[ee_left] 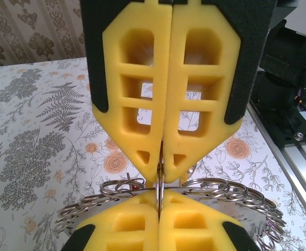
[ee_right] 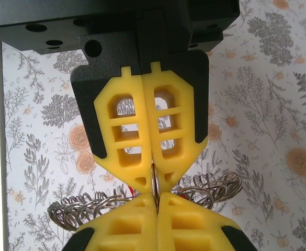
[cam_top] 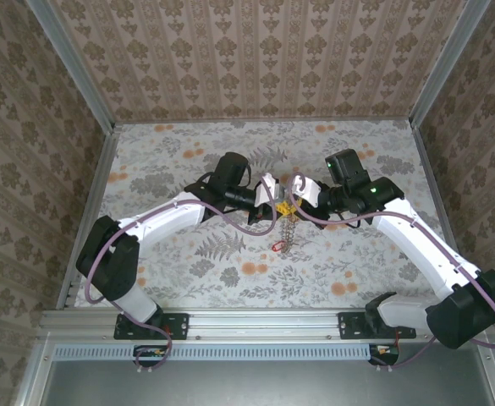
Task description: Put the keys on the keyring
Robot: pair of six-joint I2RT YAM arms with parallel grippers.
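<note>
In the top view my two grippers meet tip to tip over the middle of the table, the left gripper [cam_top: 279,203] coming from the left and the right gripper [cam_top: 293,203] from the right. Both are shut on the same link of the keyring [cam_top: 288,230], whose silvery chain hangs down between them. A red key [cam_top: 277,246] tag dangles at its lower end. In the left wrist view my left gripper [ee_left: 159,197] pinches an upright ring [ee_left: 160,180], with the right gripper [ee_left: 162,166] gripping it from above. Chain loops [ee_left: 231,189] spread to both sides. The right wrist view shows my right gripper [ee_right: 156,198] and the left gripper [ee_right: 154,179] on that ring [ee_right: 155,185].
A floral cloth [cam_top: 332,262] covers the table. Patterned walls [cam_top: 264,59] stand at the back and on both sides. An aluminium rail [cam_top: 264,323] runs along the near edge by the arm bases. The right arm's black joint [ee_left: 291,78] is close on the right.
</note>
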